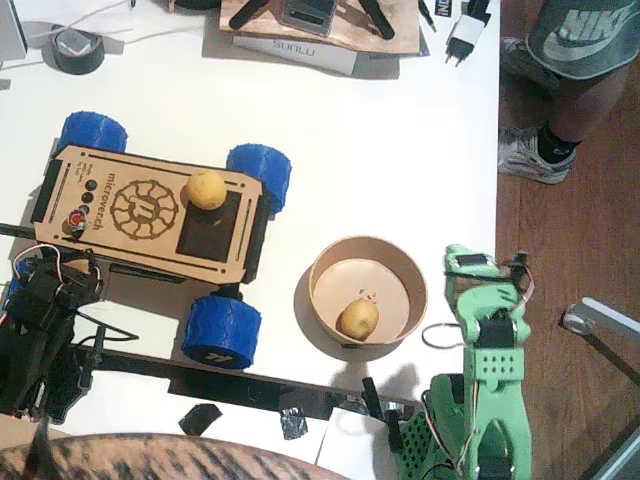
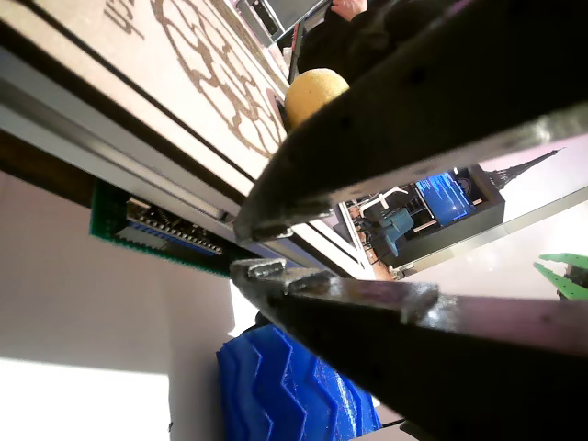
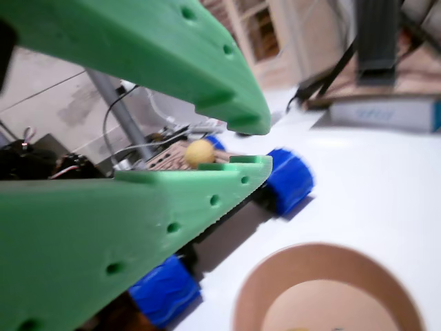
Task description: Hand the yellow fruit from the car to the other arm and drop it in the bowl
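The car (image 1: 100,165) stands at the left of the table on blue wheels. A brighter yellow fruit (image 1: 206,189) rests on its deck beside the black panel; it also shows as the fruit (image 2: 315,90) and the fruit (image 3: 200,152) in the wrist views. The bowl (image 1: 330,262) sits right of the car and holds a duller ochre yellow fruit (image 1: 357,319). My left gripper (image 1: 55,270), black, lies low by the car's near-left corner, jaws slightly apart and empty (image 2: 241,250). My right gripper (image 1: 470,258), on the mint-green other arm, rests right of the bowl, jaws nearly closed and empty (image 3: 258,143).
A person's leg and shoes (image 1: 545,140) stand on the floor past the table's right edge. A tape roll (image 1: 75,48), a white box (image 1: 295,50) and a charger (image 1: 465,35) lie along the back. A black bar (image 1: 250,385) runs along the front.
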You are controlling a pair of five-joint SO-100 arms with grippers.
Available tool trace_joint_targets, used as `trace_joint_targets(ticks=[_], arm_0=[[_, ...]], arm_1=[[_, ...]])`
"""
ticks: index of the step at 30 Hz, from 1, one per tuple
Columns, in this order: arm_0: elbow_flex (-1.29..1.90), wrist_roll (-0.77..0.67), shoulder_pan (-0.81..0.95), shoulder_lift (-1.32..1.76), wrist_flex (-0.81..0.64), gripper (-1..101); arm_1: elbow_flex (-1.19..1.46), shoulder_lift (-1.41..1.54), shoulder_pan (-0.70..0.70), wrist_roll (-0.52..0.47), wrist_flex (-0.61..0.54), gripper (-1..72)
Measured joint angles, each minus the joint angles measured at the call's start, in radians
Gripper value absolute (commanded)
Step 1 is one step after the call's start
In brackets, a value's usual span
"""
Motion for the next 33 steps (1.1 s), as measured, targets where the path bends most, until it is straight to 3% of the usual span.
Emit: trace_joint_targets(ticks=[16,33], arm_0=[[0.0,0.002,0.0,0.021,0.014,0],[0.0,0.002,0.0,0.021,0.014,0]], arm_1=[[0.258,0.314,0.124,-0.037,-0.052,0.1],[0.439,0.328,0.152,-0.037,-0.155,0.0]])
